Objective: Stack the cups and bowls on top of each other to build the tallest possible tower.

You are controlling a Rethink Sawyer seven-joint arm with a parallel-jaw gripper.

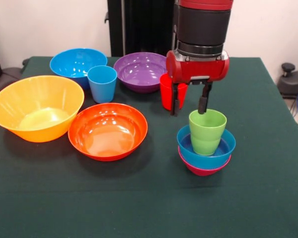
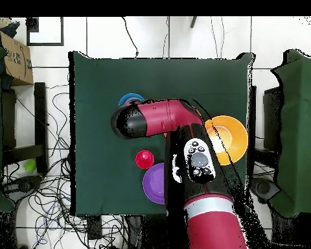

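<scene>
Front view: claw (image 1: 189, 105) is hanging just above the green cup (image 1: 207, 131), fingers spread wide, gripping nothing, one tip over the cup's far rim. Cup is sitting in the small blue bowl (image 1: 206, 147), nested in the magenta bowl (image 1: 203, 168); that's the tower, at the tabletop's (image 1: 149, 203) right.

Overhead view: arm (image 2: 184, 139) is covering the stack; only blue bowl rim (image 2: 131, 99) is peeking out.

Risk: I reckon a finger snagging the rim on retreat could be tipping the cup.

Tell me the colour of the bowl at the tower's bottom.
Magenta bowl, under the small blue bowl; clearest in the front view.
</scene>
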